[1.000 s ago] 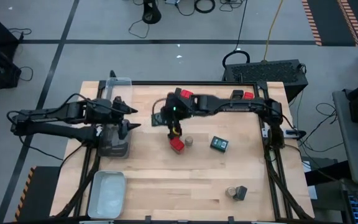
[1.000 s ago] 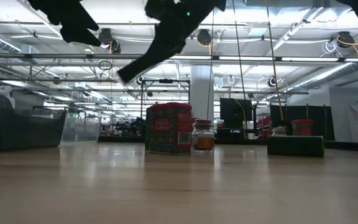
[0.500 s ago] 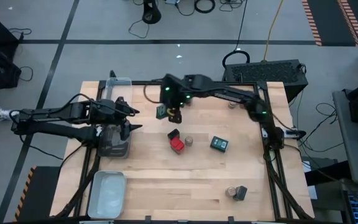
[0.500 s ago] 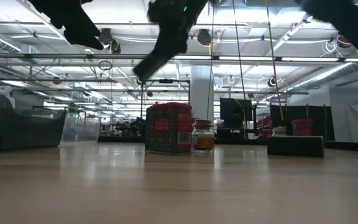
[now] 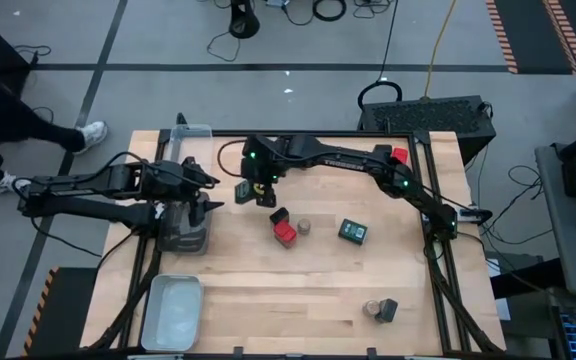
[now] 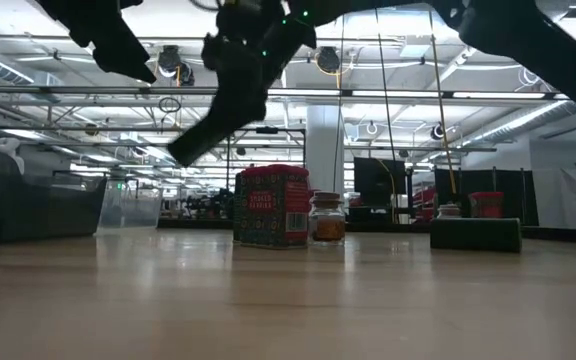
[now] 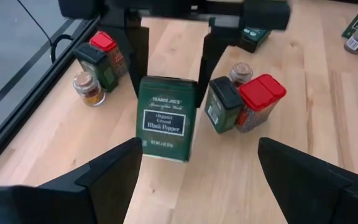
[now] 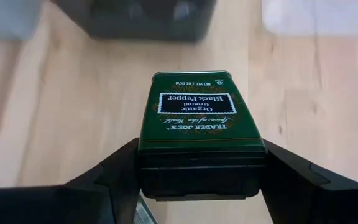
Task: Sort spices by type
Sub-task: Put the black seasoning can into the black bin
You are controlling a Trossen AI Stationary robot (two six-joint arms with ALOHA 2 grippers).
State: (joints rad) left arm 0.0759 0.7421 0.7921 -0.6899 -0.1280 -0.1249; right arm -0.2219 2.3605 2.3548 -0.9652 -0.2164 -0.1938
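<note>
My right gripper (image 5: 258, 192) is shut on a dark green boxy tin (image 7: 165, 118), labelled black pepper, over the table's far left part. My left gripper (image 7: 197, 180) hangs open just left of it, over a dark tray (image 5: 182, 232), its fingers pointing at the tin. A red tin (image 5: 284, 233), a dark tin (image 7: 224, 106) and a tan-lidded jar (image 5: 305, 227) stand together mid-table. Another green tin (image 5: 353, 231) lies flat to their right. A jar (image 5: 372, 308) and a dark tin (image 5: 388, 309) stand near the right front. My right gripper pinches the green tin by its lid end (image 8: 197, 177), one finger (image 7: 135, 59) on each narrow side. The fingers come from above, pointing down. The tin hangs below them roughly upright, label toward my left gripper, and looks lifted clear of the table.
A clear tray (image 5: 194, 138) sits at the far left corner and a pale tray (image 5: 172, 312) at the near left. A red tin (image 5: 399, 155), a dark tin (image 5: 380, 151) and a jar (image 7: 87, 88) stand by the far edge. A person (image 5: 8, 120) walks past the table's left.
My right gripper, still shut on the green tin, has moved away from above the red tin mid-table toward the far edge and then toward the left edge, ending close to my left gripper. The tin has sunk somewhat lower in the low view.
</note>
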